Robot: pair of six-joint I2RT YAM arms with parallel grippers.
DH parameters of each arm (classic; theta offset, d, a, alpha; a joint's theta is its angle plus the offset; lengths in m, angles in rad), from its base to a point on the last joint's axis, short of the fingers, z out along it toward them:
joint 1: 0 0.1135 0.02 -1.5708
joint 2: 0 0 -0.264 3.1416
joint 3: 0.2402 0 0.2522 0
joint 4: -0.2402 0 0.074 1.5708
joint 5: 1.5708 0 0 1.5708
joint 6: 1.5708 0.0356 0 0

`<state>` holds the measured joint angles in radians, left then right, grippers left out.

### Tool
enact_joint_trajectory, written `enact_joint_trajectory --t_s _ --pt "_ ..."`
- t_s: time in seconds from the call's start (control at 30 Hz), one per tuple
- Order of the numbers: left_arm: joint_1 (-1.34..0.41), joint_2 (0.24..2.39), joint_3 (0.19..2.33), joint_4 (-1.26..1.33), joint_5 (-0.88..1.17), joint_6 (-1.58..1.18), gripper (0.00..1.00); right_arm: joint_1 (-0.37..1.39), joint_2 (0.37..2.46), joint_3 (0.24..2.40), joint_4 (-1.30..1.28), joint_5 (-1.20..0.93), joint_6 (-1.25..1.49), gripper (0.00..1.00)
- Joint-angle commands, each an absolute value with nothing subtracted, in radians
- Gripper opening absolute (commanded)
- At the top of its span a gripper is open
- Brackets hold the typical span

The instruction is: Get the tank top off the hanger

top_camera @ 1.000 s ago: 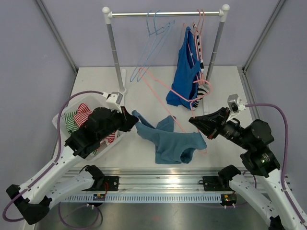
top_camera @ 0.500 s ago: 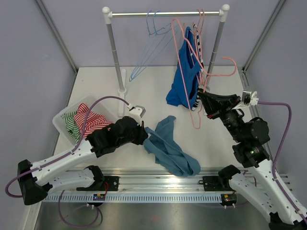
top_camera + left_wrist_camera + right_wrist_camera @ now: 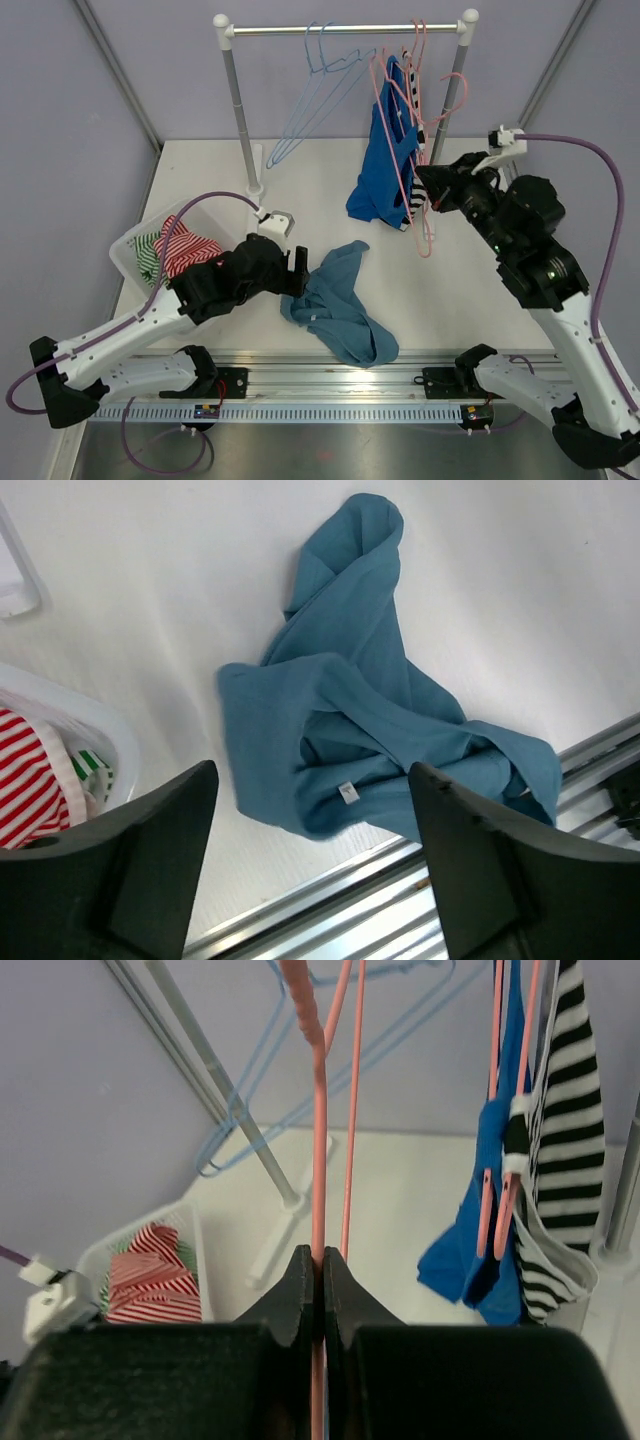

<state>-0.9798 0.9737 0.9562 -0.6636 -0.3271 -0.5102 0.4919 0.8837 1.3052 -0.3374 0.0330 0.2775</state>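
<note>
L pincer (image 3: 310,780): jaws have just sprung wide, nothing btwn them. A sec ago it was clamped on the edge of the teal tank top (image 3: 360,730). You've let go, so the top now lies crumpled on the counter (image 3: 325,195) right under that pincer, near the front edge, beside the white basket (image 3: 95,718) of striped clothes.

R pincer (image 3: 320,1260): pinched fully shut on the wire of the pink hanger (image 3: 318,1140). A sec ago it held that hanger over the counter w/ the top apparently still threaded on it. Since then it has swung up & back. The hanger now hangs bare by the rack, close to the blue garment (image 3: 375,170) and the black-and-white striped one (image 3: 565,1110), under the rail (image 3: 340,29).

Meaning: hanger & top are well apart, no fabric on the wire, so removal looks done imo. Prob. all that's left is parking the empty hanger on the rail. Can't tell if its hook has caught there yet.
</note>
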Motion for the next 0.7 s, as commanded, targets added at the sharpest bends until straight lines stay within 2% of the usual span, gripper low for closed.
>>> enact_joint_trajectory --t_s 0.0,0.03,0.07,0.4,0.57,0.67 --pt "-0.982 0.933 1.037 -0.689 -0.312 -0.492 0.84 0.499 0.981 1.394 -0.507 0.032 0.298 0.0" --pt "-0.982 0.927 1.048 -0.698 -0.308 -0.482 0.95 0.497 1.0 1.405 -0.518 0.043 0.302 0.0" --pt "-0.983 0.917 1.058 -0.719 -0.31 -0.479 0.99 0.497 1.017 1.416 -0.528 0.061 0.302 0.0" --pt "-0.982 0.831 1.149 -0.94 -0.428 -0.359 0.99 0.5 1.4 1.83 -0.635 0.27 0.193 0.0" --pt "-0.98 0.763 1.017 -0.833 -0.492 -0.33 0.99 0.5 1.619 2.11 -0.666 0.288 0.14 0.0" --pt "-0.927 0.732 1.0 -0.813 -0.446 -0.334 0.99 0.499 1.76 2.244 -0.716 0.291 0.12 0.0"
